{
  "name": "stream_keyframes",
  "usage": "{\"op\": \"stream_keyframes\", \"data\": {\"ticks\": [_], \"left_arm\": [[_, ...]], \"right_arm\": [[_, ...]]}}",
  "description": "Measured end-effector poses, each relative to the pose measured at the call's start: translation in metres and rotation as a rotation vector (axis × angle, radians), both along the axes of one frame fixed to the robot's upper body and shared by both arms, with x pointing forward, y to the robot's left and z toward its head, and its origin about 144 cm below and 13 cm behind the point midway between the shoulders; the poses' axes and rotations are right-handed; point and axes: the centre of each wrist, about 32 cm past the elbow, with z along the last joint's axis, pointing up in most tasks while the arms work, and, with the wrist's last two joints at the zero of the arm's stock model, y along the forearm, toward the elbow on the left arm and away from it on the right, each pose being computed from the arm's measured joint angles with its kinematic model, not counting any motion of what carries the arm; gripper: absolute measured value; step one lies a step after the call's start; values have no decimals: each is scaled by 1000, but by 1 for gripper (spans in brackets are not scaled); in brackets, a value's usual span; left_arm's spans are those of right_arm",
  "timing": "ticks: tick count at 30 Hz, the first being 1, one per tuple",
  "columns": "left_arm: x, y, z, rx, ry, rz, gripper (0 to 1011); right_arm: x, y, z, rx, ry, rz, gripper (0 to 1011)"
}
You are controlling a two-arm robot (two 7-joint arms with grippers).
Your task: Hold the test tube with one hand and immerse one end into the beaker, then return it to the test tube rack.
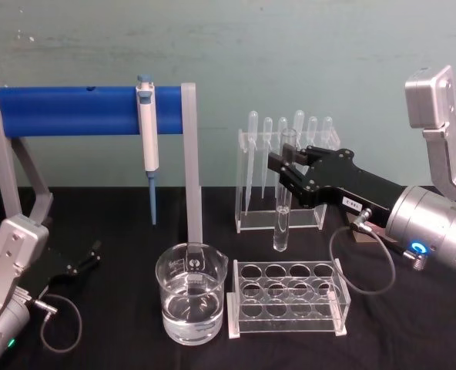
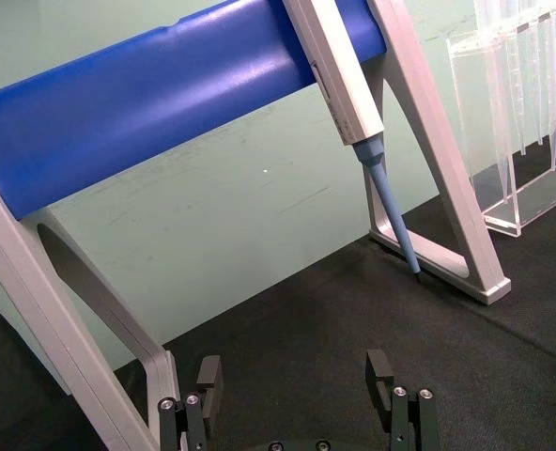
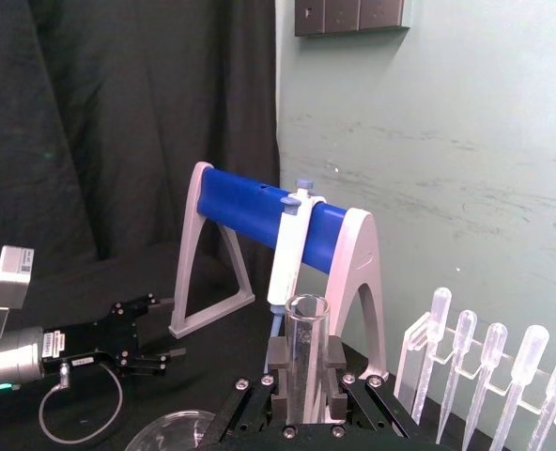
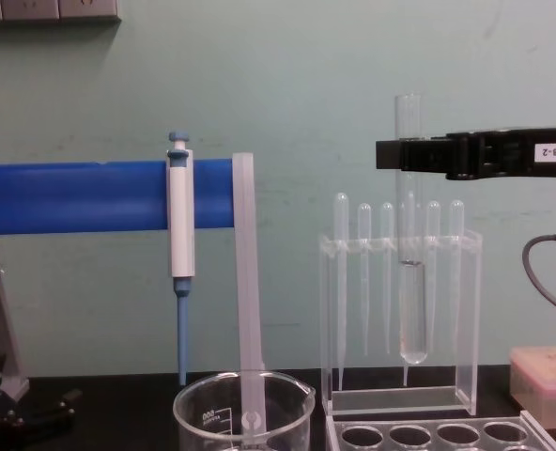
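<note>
One sideways carry and one careful descent are what this step calls for, as I judge it. The beaker (image 1: pixel 191 297) stands on the black table (image 1: pixel 413 327) just left of the test tube rack (image 1: pixel 288 314) and holds water in its lower part. The test tube (image 1: pixel 281 220) hangs upright in the air above and behind the rack, in front of the clear pipette stand (image 1: pixel 247 185), with its round bottom clear of the rack's holes. To do it well, the tube should be kept vertical and carried left until it is over the middle of the beaker's mouth, away from rim and spout. Only then should it be lowered, until the closed end is under the water but short of the glass floor. The right arm (image 1: pixel 437 116) reaches in from the right with its silver wrist (image 1: pixel 432 220) about level and the black right gripper (image 1: pixel 286 166) pointing left. Its fingers pinch the tube high up, and the open rim stands above them. The left gripper (image 1: pixel 88 257) lies parked low on the table at the left, near the foot of the blue pipette holder (image 1: pixel 66 112), its fingers spread and holding nothing.
</note>
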Motion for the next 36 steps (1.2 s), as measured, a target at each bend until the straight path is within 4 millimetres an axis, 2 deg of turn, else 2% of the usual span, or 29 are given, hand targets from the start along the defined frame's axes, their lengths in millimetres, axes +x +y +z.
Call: {"op": "stream_keyframes", "data": {"ticks": [36], "left_arm": [[0, 0, 0, 0, 0, 0, 1000]], "right_arm": [[0, 0, 0, 0, 0, 1, 224]]}}
